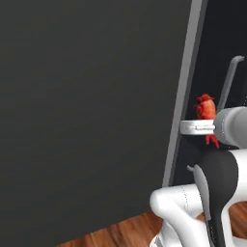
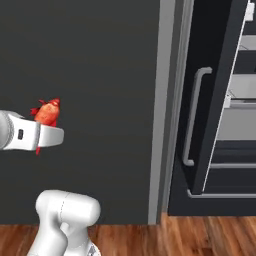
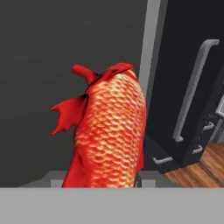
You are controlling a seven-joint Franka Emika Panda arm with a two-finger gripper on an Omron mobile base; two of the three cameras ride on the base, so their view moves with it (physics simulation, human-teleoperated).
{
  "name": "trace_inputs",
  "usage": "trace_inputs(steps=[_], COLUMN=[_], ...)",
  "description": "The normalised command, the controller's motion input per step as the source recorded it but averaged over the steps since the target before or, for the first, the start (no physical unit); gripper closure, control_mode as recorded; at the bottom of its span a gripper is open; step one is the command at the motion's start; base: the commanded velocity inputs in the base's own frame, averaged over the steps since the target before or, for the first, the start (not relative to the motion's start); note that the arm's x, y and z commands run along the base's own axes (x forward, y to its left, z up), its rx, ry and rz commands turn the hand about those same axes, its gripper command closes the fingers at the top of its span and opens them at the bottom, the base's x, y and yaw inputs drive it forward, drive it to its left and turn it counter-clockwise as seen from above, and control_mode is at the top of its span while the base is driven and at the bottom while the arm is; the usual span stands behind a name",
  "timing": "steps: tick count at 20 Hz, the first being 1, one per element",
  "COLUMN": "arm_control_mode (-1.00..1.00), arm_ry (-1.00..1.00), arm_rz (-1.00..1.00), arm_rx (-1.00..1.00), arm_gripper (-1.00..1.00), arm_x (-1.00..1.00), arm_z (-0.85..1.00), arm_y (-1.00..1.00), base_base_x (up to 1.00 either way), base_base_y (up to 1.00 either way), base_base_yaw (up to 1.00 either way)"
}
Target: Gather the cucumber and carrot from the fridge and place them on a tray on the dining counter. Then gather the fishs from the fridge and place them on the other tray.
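Note:
My gripper (image 3: 103,181) is shut on the bright red-orange fish (image 3: 109,131), which stands up between the fingers with its spiky fins spread. From the base the same fish (image 1: 206,107) (image 2: 47,112) pokes out above the white hand, held in the air in front of a dark wall panel (image 2: 90,75). The black fridge (image 2: 220,100) stands to the right, its door with a long grey bar handle (image 2: 194,115) swung open and light grey shelves (image 2: 240,100) showing inside. The fish is clear of the fridge and touches only the fingers.
A grey vertical strip (image 2: 162,110) separates the dark panel from the fridge. Wooden floor (image 2: 175,240) runs along the bottom. The arm's white and dark links (image 1: 212,193) fill the lower right of the left base view.

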Motion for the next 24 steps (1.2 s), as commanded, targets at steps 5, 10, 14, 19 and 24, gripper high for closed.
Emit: trace_inputs(steps=[5,10,14,19,24], arm_control_mode=[1.00,1.00,1.00,1.00,1.00], arm_ry=[0.00,0.00,0.00,0.00,0.00], arm_rz=[0.00,0.00,0.00,0.00,0.00], arm_rx=[0.00,0.00,0.00,0.00,0.00], arm_gripper=[1.00,1.00,1.00,1.00,1.00], arm_x=[0.00,0.00,0.00,0.00,0.00], arm_z=[0.00,0.00,0.00,0.00,0.00], arm_y=[0.00,0.00,0.00,0.00,0.00], base_base_x=[-0.70,-0.70,-0.74,-0.89,-0.73], base_base_y=[0.25,0.00,0.00,-0.24,-0.54], base_base_yaw=[-0.43,-0.42,-0.38,-0.31,-0.24])
